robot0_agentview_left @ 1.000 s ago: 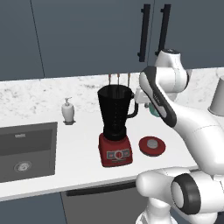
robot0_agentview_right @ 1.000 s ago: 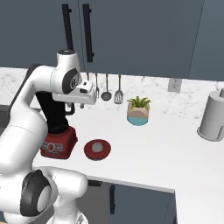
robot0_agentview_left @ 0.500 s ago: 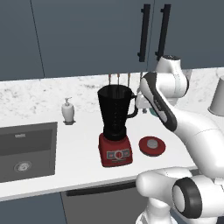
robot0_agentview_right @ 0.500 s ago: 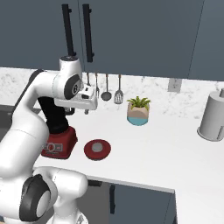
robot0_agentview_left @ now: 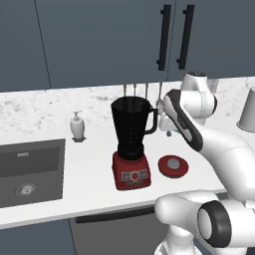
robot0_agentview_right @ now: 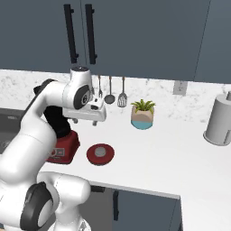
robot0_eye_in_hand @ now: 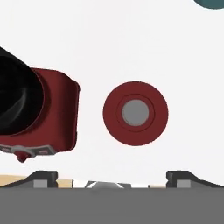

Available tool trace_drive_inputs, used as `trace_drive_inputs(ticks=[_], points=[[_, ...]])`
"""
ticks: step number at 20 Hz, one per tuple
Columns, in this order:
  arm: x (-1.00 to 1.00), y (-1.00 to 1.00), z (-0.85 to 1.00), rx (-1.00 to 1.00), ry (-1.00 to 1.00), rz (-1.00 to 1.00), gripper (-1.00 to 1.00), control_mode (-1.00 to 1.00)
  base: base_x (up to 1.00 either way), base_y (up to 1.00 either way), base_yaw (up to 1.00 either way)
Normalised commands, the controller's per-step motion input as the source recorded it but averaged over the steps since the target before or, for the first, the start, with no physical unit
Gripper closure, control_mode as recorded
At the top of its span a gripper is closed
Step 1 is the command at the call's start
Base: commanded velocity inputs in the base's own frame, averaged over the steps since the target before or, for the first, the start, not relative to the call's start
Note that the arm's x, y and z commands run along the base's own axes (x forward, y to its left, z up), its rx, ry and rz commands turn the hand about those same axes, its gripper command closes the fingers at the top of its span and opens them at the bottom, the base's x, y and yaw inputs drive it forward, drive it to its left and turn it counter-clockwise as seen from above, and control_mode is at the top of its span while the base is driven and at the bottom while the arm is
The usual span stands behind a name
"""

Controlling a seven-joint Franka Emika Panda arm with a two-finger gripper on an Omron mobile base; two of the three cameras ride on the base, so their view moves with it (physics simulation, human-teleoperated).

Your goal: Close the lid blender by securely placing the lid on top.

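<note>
The red lid point(robot0_eye_in_hand: 135, 113) with its grey centre knob lies flat on the white counter, just right of the blender, and it is also seen as the lid point(robot0_agentview_left: 173, 166) and the lid point(robot0_agentview_right: 100, 153). The blender point(robot0_agentview_left: 131, 142) stands upright, a black jar with an uncovered mouth on a red base point(robot0_eye_in_hand: 52, 114). My gripper point(robot0_agentview_right: 84, 122) hangs above the counter, over the lid and beside the jar. It is open, with the fingertips point(robot0_eye_in_hand: 183, 176) wide apart and nothing between them. The arm hides most of the hand in the left base view.
A white soap dispenser point(robot0_agentview_left: 76, 126) and a sink point(robot0_agentview_left: 30, 169) sit left of the blender. Utensils point(robot0_agentview_right: 109, 90) hang on the back wall. A potted plant point(robot0_agentview_right: 143, 114) and a grey canister point(robot0_agentview_right: 219, 119) stand to the right. Cabinet doors with dark handles point(robot0_agentview_left: 164, 37) hang overhead.
The hand has come down a little toward the counter over the lid. Lid and blender have stayed where they were.
</note>
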Motion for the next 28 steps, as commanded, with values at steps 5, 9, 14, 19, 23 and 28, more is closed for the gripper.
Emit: trace_drive_inputs(ticks=[5,9,14,19,23,28], points=[[0.0,-0.24,-0.42,0.0,0.08,0.0,-1.0,-1.0,0.0,0.0,0.0],[0.0,-0.14,-0.49,0.0,0.07,0.0,-1.0,-1.0,0.0,0.0,0.0],[-0.01,-0.17,-0.55,0.0,0.08,0.0,-1.0,-1.0,0.0,0.0,0.0],[0.0,-0.09,-0.48,0.0,0.09,0.0,-1.0,-1.0,0.0,0.0,0.0],[0.0,0.0,-0.41,0.0,0.07,0.02,-1.0,-1.0,0.0,0.0,0.0],[0.0,0.0,-0.33,0.0,0.06,0.02,-1.0,-1.0,0.0,0.0,0.0]])
